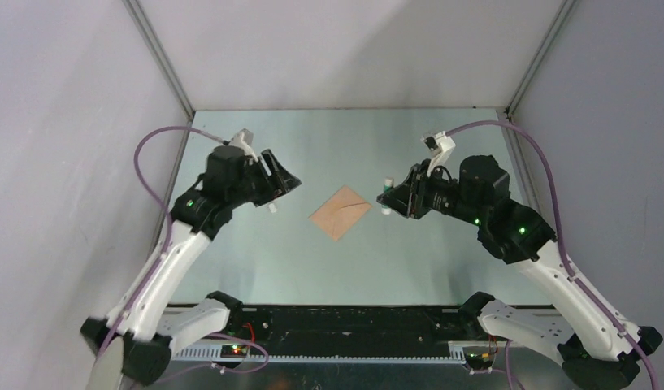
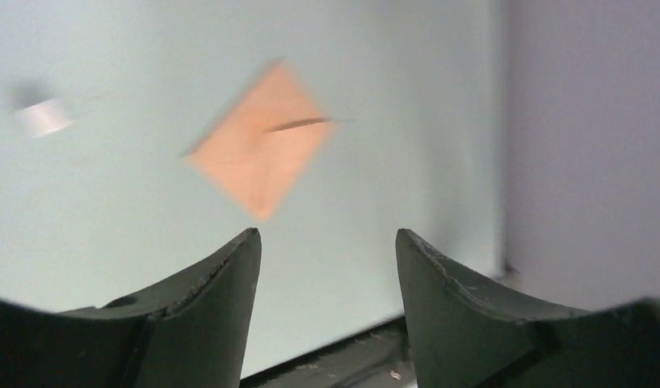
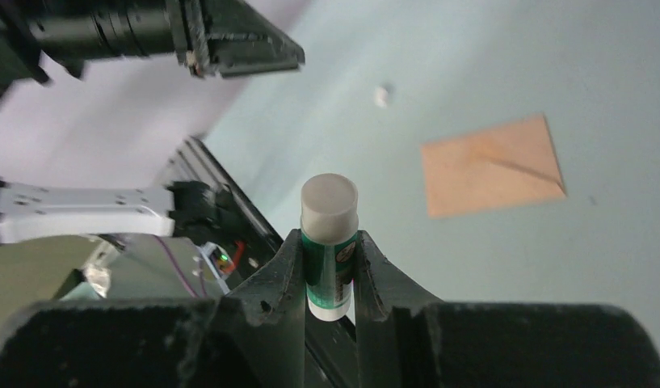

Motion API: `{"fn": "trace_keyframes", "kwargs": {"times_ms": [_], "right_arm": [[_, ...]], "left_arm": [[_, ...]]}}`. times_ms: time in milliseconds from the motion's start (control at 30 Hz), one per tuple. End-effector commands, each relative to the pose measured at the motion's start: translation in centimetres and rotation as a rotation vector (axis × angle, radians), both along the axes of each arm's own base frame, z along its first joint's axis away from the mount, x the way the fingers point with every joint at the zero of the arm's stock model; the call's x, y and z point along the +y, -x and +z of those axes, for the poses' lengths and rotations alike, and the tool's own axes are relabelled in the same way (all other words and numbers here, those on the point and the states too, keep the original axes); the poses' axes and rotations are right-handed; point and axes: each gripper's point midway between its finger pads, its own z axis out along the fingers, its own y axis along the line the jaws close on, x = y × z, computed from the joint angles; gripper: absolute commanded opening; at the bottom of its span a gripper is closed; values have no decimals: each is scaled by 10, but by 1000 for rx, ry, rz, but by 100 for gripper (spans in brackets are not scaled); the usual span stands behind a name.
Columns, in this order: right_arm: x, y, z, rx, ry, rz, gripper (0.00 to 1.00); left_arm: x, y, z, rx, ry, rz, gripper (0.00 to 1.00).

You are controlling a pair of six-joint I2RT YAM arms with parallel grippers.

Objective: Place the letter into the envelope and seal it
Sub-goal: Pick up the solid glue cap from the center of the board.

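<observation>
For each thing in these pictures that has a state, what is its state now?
left gripper: open, empty.
right gripper: shut on the glue stick.
glue stick: gripped, white end sticking out.
envelope: flat on the table, flap folded down; sealed or not, cannot tell.
small white piece: loose on the table.

Overhead view. A tan envelope (image 1: pixel 340 213) lies flat at the middle of the table (image 1: pixel 328 146), one corner toward the arm bases, with a dark line across its right half. The left gripper (image 1: pixel 286 180) faces it from the left, and a small white object (image 1: pixel 273 208) sits just beside its tip. The right gripper (image 1: pixel 387 197) faces it from the right, clamped on a short white-ended stick (image 1: pixel 386 211) held crosswise. Neither gripper touches the envelope.
</observation>
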Motion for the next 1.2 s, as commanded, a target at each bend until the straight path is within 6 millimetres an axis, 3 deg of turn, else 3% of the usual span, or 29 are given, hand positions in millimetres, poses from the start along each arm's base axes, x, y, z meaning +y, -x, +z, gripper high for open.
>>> {"fn": "trace_keyframes", "kwargs": {"times_ms": [0,33,133,267,367,533,767,1167], "right_arm": [[-33,0,-42,95,199,-110,0],[-32,3,-46,109,203,-102,0],[-29,5,-46,116,171,-90,0],[-24,6,-47,126,155,-77,0],[-22,6,-46,124,150,-75,0],[-22,4,-45,127,144,-89,0],[-22,5,-47,132,144,-94,0],[-12,4,-45,138,126,-74,0]], "left_arm": [[96,4,-91,311,-499,352,67],[109,3,-98,326,-561,400,67],[114,-2,-132,410,-649,416,69],[105,-20,-146,445,-655,420,70],[107,-35,-156,467,-659,445,65],[109,-63,-189,560,-626,452,60],[94,-87,-203,545,-573,400,60],[106,-99,-228,628,-663,420,54]]}}
